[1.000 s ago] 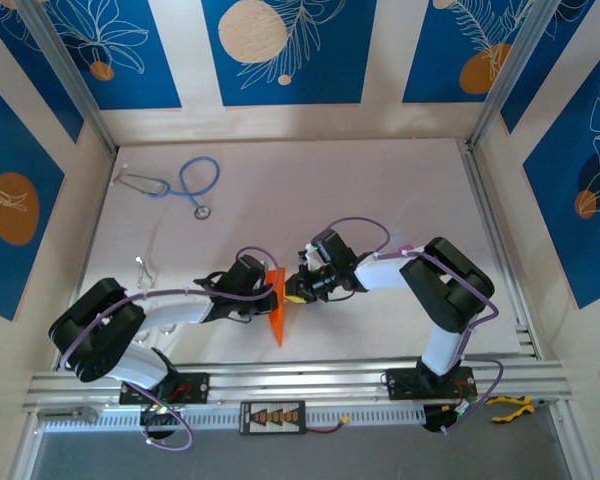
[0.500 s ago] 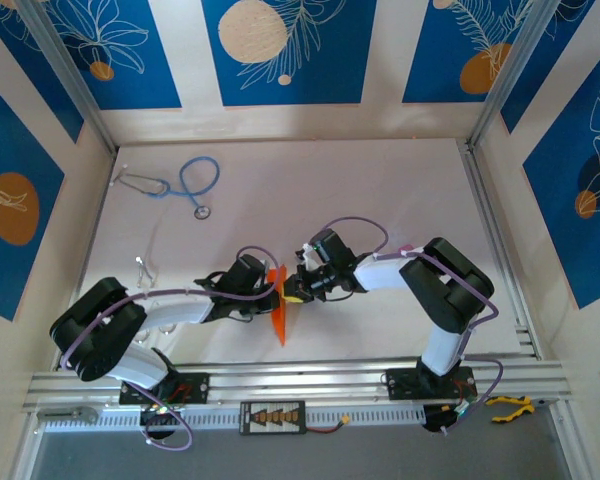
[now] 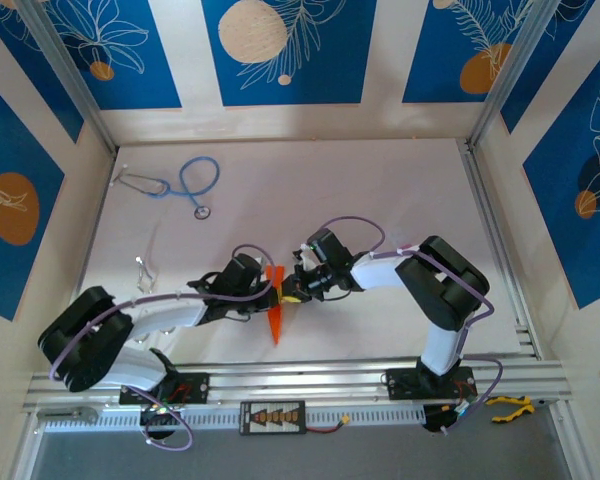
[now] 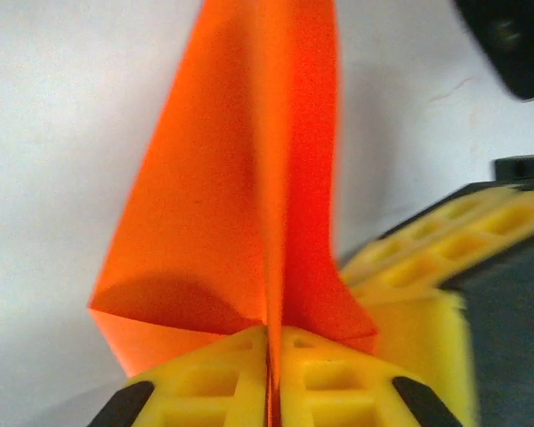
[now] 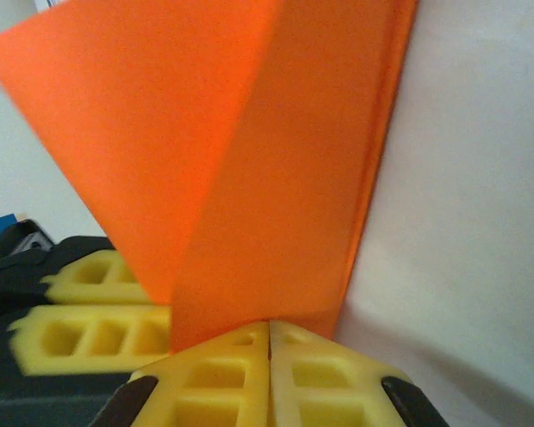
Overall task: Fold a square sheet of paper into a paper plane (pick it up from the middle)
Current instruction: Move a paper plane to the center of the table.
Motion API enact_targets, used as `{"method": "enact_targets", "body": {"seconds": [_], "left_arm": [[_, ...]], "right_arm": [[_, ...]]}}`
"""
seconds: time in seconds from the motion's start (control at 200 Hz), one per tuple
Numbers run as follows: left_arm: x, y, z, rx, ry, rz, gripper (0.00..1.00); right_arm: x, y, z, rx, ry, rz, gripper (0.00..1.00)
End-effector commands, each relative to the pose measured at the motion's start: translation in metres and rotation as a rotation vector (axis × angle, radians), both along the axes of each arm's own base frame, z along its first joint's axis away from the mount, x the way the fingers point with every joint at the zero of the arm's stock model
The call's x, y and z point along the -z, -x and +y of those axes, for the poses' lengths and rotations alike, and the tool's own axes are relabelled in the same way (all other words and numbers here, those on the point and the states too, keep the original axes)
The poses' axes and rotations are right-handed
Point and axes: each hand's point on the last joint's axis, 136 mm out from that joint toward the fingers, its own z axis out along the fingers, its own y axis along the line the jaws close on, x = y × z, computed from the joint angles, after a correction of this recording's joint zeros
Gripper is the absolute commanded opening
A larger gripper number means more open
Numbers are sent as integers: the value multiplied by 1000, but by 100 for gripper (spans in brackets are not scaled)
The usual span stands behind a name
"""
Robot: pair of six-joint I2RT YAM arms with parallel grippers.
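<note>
Pale worktop (image 3: 380,200) inside blue-patterned walls; stethoscope (image 3: 185,185) lies by the far left corner. Near the middle of the near edge you have the paper plane (image 3: 276,318) held edge-up, a narrow orange dart with layered creases. Left gripper (image 4: 269,360) clamps it; right gripper (image 5: 269,356) is shut against its side. Judgement: main folds done; wings and set-down left.

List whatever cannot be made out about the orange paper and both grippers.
- Top view: the orange paper is too small to read its creases.
- Left wrist view: the paper's tip is cut off by the top edge; the left gripper hides the pinched edge.
- Right wrist view: the paper is blurred and cut off at the top; the right gripper hides part of the lower edge.
</note>
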Motion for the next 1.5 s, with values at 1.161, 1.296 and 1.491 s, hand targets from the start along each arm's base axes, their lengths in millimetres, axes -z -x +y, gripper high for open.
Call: {"method": "enact_targets", "body": {"seconds": [1.161, 1.296, 1.491], "left_arm": [[6, -26, 10, 95, -434, 90, 12], [4, -25, 7, 95, -395, 82, 21], [-11, -25, 10, 78, -369, 43, 32]], "right_arm": [[6, -17, -13, 65, 82, 7, 8], [17, -19, -14, 71, 130, 23, 9], [27, -23, -21, 100, 182, 22, 8]]}}
